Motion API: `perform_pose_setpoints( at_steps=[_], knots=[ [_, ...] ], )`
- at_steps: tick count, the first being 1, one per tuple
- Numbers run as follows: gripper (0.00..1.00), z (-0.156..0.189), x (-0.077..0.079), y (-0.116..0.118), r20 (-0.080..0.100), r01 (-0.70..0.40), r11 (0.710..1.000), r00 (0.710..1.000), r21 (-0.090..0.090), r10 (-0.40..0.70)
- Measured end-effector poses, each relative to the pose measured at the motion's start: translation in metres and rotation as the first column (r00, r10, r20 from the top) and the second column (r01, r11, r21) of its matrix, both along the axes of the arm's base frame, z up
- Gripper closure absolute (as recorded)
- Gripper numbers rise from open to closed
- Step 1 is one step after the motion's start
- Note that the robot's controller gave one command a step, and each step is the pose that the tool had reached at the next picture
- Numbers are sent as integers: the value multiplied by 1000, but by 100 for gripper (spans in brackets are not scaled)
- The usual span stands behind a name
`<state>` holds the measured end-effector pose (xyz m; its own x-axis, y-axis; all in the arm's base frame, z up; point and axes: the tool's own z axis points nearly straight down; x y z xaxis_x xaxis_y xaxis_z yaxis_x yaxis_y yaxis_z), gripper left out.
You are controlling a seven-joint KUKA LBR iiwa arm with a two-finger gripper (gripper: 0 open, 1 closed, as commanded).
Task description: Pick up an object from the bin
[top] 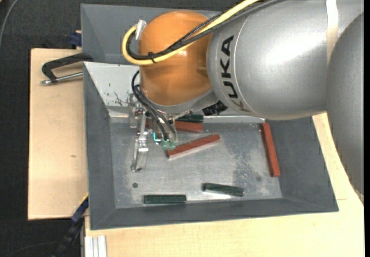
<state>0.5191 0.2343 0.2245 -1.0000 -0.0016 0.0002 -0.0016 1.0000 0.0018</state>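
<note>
While the gripper (151,140) hangs (its opening unclear), the red-brown stick (193,146) beside it slants up rightward.

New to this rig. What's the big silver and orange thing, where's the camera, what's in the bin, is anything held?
One camera looks down on a grey metal bin from above, slightly to one side. The big silver tube is a KUKA robot arm reaching in from the right; the orange dome and yellow cable belong to its wrist. Its end effector sits low in the bin's left half, fingers apart, nothing between them. Right beside it lies a reddish-brown bar. A red bar lies by the right wall, and a dark green bar and a second green bar lie near the front.
</note>
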Motion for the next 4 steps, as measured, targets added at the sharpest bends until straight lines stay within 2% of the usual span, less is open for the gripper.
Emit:
perform_pose_setpoints(
  at_steps=[1, 2, 3, 4],
  knots=[
    [0, -53, -28, -62, -6, 29, 1000, 1000, -6, -29],
    [0, -151, -24, -103, -5, -209, 978, 978, -2, 209],
    [0, -114, 19, -183, 10, -214, 977, 977, -7, 214],
    [0, -153, 65, -181, 7, -394, 919, 919, -2, 394]
  ],
)
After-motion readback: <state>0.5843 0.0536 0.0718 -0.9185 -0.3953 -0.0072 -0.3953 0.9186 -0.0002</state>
